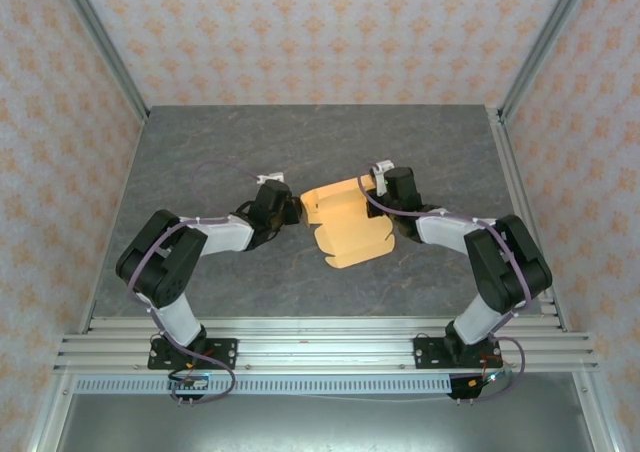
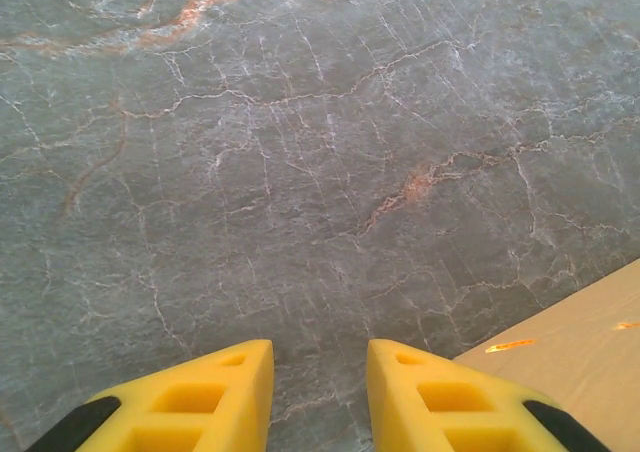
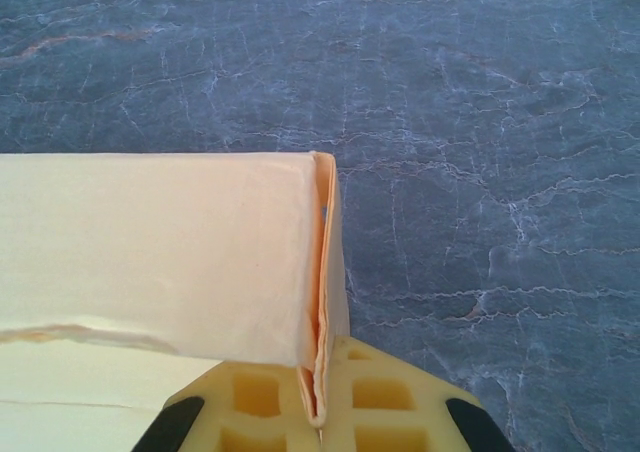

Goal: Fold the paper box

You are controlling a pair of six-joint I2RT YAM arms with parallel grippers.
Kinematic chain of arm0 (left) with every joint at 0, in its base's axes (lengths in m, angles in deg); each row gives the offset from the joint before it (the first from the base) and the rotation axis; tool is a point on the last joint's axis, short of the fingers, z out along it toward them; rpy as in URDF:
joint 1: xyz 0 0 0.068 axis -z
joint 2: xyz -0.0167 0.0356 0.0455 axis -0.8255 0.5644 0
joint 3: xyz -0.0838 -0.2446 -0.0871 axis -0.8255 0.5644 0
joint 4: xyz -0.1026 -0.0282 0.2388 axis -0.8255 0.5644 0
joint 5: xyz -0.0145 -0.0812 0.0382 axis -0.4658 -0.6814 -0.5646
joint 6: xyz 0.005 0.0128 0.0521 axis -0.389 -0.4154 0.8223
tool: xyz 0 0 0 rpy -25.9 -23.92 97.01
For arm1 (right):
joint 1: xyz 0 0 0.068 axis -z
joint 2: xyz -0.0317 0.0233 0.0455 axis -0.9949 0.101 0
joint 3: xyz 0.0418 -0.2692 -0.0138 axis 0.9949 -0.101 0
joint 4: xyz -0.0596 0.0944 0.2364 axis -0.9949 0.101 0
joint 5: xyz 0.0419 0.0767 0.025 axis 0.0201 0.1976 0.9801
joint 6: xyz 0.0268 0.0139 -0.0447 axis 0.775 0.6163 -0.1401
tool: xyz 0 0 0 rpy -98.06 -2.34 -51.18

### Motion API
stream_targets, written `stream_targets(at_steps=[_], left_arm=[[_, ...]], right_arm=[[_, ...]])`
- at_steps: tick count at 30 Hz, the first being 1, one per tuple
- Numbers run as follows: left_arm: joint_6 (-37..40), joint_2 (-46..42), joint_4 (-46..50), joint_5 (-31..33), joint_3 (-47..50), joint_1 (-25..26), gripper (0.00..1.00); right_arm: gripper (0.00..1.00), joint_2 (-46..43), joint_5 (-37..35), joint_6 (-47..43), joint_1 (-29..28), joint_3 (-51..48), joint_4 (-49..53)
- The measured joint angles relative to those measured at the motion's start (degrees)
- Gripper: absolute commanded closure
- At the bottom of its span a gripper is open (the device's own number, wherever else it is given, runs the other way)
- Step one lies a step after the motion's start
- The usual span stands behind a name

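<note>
The paper box (image 1: 345, 227) is a tan-orange card lying partly folded in the middle of the table, one wall raised on its right side. My right gripper (image 1: 378, 187) is at that wall. In the right wrist view its yellow fingers (image 3: 322, 392) are shut on the doubled card edge of the box (image 3: 160, 252), which stands upright between them. My left gripper (image 1: 290, 212) sits just left of the box. In the left wrist view its jaws (image 2: 320, 372) stand apart over bare table, holding nothing, with a corner of the box (image 2: 570, 342) at the lower right.
The grey marble-patterned table (image 1: 200, 162) is bounded by patterned walls and metal frame posts (image 1: 525, 62). An aluminium rail (image 1: 320, 347) with both arm bases runs along the near edge.
</note>
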Motion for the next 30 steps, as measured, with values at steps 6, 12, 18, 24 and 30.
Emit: stream_targets(at_steps=[6,12,18,24,30], left_arm=[[-1.4,1.2,-1.2,0.3,-0.6,0.8,0.69],[0.8,1.3,-1.4,0.2,-0.7,1.3,0.69],[4.7,1.0,-1.1,-1.0,-0.7,1.1,0.69],[6.2,0.8,1.0,-5.9,-2.0,-1.7,0.68],[4.1,1.3,0.2,-11.5,-2.7,-2.1,0.67]], right_arm=[[1.00,0.0,-0.7,0.0,0.3,0.0,0.0],[1.00,0.0,-1.1,0.0,0.4,0.1,0.2],[1.00,0.5,-1.4,0.0,0.4,0.9,0.3],[1.00,1.0,-1.6,0.0,0.1,1.3,0.6],[1.00,1.4,-0.9,0.0,-1.2,1.7,0.8]])
